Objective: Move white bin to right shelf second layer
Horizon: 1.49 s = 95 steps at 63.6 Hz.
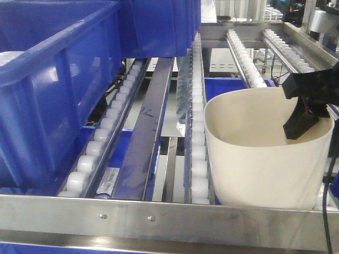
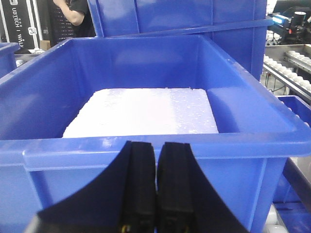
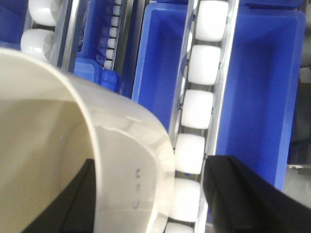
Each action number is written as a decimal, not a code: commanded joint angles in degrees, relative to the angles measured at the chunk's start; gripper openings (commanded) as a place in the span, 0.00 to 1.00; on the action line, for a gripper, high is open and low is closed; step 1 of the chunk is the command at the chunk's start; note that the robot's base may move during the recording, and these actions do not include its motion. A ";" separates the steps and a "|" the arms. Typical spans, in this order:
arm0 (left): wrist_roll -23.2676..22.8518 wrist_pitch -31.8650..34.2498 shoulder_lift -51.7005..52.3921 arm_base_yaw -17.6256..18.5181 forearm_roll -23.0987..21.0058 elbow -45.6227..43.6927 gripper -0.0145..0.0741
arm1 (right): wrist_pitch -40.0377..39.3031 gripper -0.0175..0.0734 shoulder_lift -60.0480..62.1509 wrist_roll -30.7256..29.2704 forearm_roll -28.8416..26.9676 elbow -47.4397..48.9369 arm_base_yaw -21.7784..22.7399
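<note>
The white bin [image 1: 265, 159] stands upright on the roller rails [image 1: 198, 159] of the right shelf second layer, just behind the flat steel front bar [image 1: 159, 214]. My right gripper [image 1: 304, 124] is open and straddles the bin's right wall: one finger is inside the tub, the other outside. In the right wrist view the bin wall [image 3: 126, 160] sits between the right gripper's [image 3: 151, 162] fingers, with a gap to the outer finger [image 3: 238, 194]. My left gripper [image 2: 156, 145] is shut on nothing, close to a blue crate [image 2: 146, 155].
A large blue crate [image 1: 53, 79] sits on the rollers at the left of the rack. The crate in front of the left gripper holds a white foam slab [image 2: 146, 111]. More blue crates [image 3: 262, 73] lie below the rails. A person [image 2: 73, 12] stands far back.
</note>
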<state>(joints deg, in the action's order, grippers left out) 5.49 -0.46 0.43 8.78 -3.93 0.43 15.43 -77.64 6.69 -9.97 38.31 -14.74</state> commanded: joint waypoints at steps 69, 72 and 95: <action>-0.43 5.07 0.76 0.19 -0.29 1.90 0.26 | -10.40 0.25 55.06 -0.12 -0.06 -14.54 12.68; -0.43 5.07 0.76 0.19 -0.29 1.90 0.26 | -10.69 0.25 55.74 -0.12 -0.06 -14.54 12.68; -0.43 5.07 0.76 0.19 -0.29 1.90 0.26 | -10.64 0.25 55.67 -0.12 -0.06 -14.54 12.68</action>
<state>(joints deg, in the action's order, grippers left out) 5.49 -0.46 0.43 8.78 -3.93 0.43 9.91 -21.59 6.69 -9.97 22.23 -2.49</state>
